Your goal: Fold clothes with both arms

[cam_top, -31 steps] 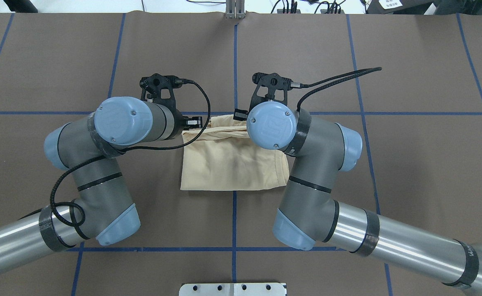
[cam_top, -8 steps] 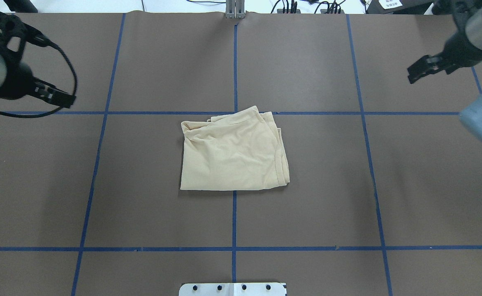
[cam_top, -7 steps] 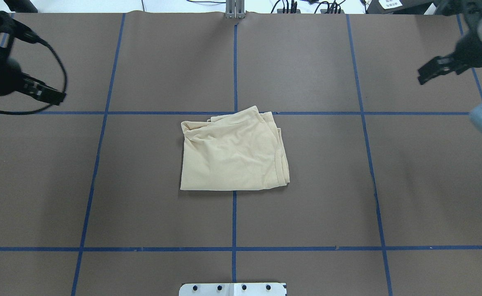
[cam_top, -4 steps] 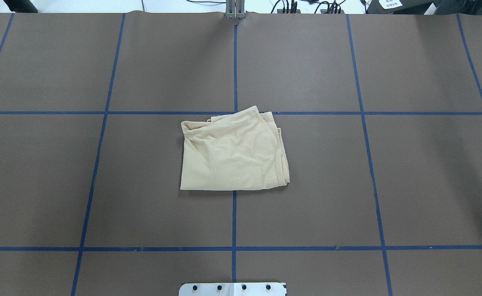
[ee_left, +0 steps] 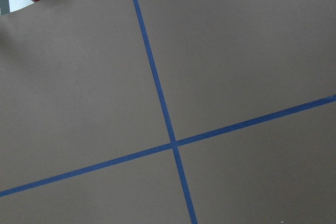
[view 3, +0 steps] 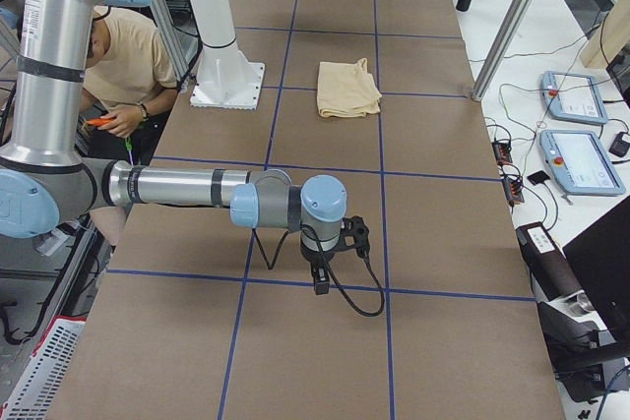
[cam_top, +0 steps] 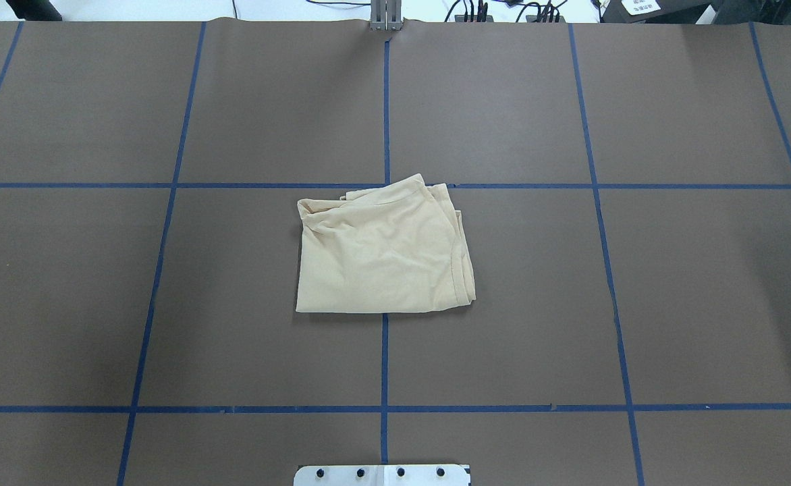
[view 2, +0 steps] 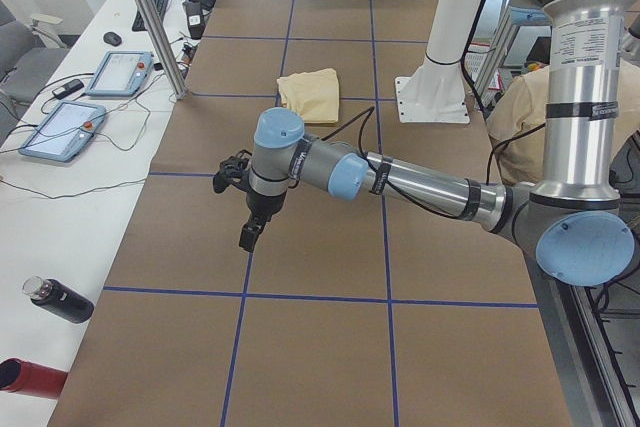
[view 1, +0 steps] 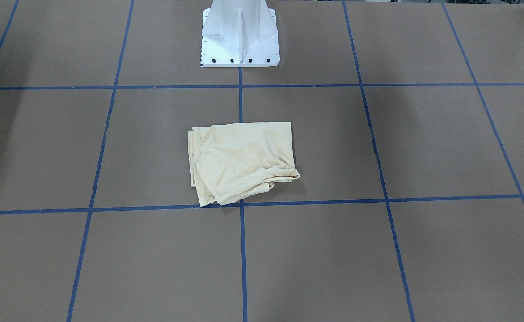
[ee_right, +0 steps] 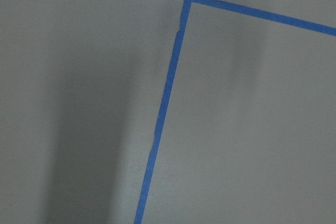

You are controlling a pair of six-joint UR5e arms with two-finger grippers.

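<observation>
The clothes are one pale cream-yellow shirt [cam_top: 382, 253], folded into a rough rectangle and lying flat at the table's centre [view 1: 239, 161]. Nothing touches it. Both arms are far from it, out toward the table's ends, and show only in the side views. The left gripper [view 2: 248, 235] hangs over the brown table near the left end. The right gripper [view 3: 319, 282] hangs over the table near the right end. I cannot tell whether either is open or shut. Both wrist views hold only brown table and blue tape lines, except for a red object and a white strip at the left one's top left corner.
The white base pedestal [view 1: 239, 36] stands at the robot's side of the table. A side bench holds control tablets [view 2: 62, 129], a black bottle [view 2: 60, 299] and a red bottle [view 2: 25, 375]. A person [view 3: 128, 66] sits behind the pedestal.
The grippers were at the shirt's far edge 4.2 s ago. Both arms have since swung outward and left the overhead view. The folded shirt has not moved in the last second.
</observation>
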